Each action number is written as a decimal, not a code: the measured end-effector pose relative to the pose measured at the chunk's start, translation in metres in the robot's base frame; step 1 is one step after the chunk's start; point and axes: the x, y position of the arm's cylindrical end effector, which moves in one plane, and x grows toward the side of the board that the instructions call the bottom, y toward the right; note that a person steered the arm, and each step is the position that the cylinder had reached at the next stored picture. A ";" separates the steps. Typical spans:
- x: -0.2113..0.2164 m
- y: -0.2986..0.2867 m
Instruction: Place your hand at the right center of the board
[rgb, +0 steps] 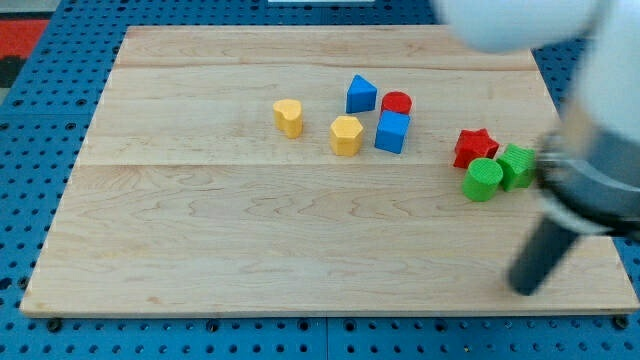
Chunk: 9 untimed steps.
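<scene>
Our tip (524, 287) sits nearest the view's bottom, on the wooden board (250, 250) at its lower right, below and apart from the green cylinder (483, 180), green block (518, 165) and red star (473, 146). The rod (545, 250) leans up toward the right, blurred, so its contact looks likely, not certain. We carry no fingers and grip nothing. The arm's upper part is cut off.
</scene>
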 end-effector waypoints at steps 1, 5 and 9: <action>-0.015 0.117; -0.048 0.123; -0.192 0.107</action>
